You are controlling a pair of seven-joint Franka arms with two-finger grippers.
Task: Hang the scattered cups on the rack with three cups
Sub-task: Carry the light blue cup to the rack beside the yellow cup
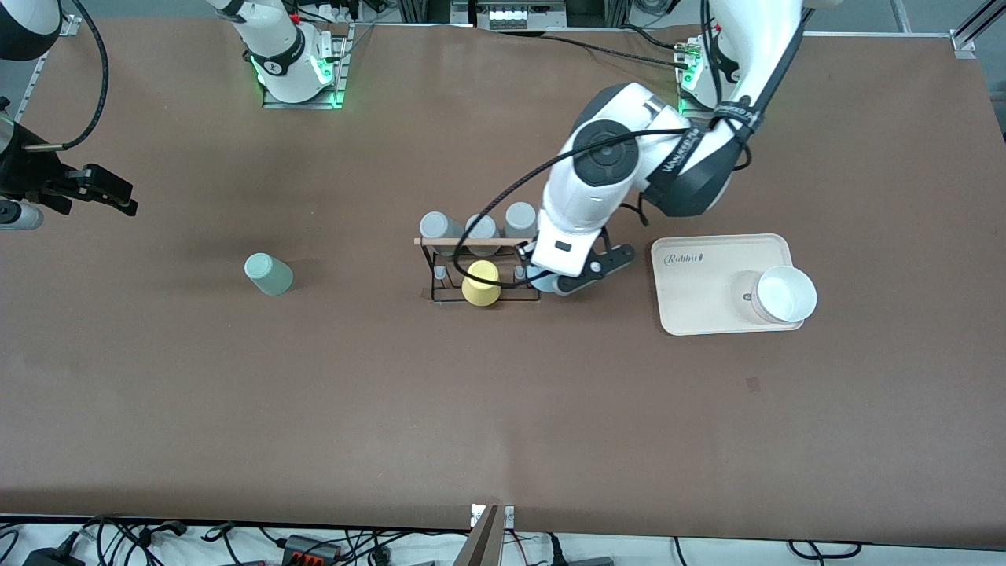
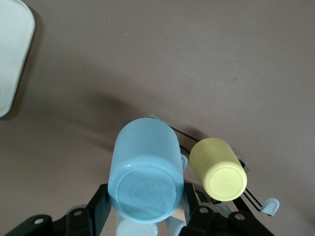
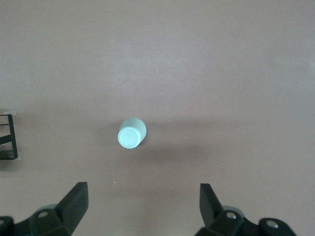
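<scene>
The black wire rack [image 1: 440,271] with a wooden rod [image 1: 471,241] stands mid-table; three grey cups [image 1: 481,228] hang on its pegs farther from the front camera, and a yellow cup [image 1: 481,283] on a nearer peg. My left gripper [image 1: 554,281] is shut on the light blue cup [image 1: 538,277], held upside down at the rack's end, beside the yellow cup [image 2: 219,169]. In the left wrist view the blue cup [image 2: 145,172] sits between the gripper's [image 2: 146,194] fingers. The mint green cup [image 1: 268,274] stands on the table toward the right arm's end. My right gripper [image 1: 106,189] is open, high over it [image 3: 132,133].
A cream tray [image 1: 707,306] holding a white cup [image 1: 786,293] lies toward the left arm's end, beside the rack. A corner of the rack [image 3: 7,137] shows in the right wrist view.
</scene>
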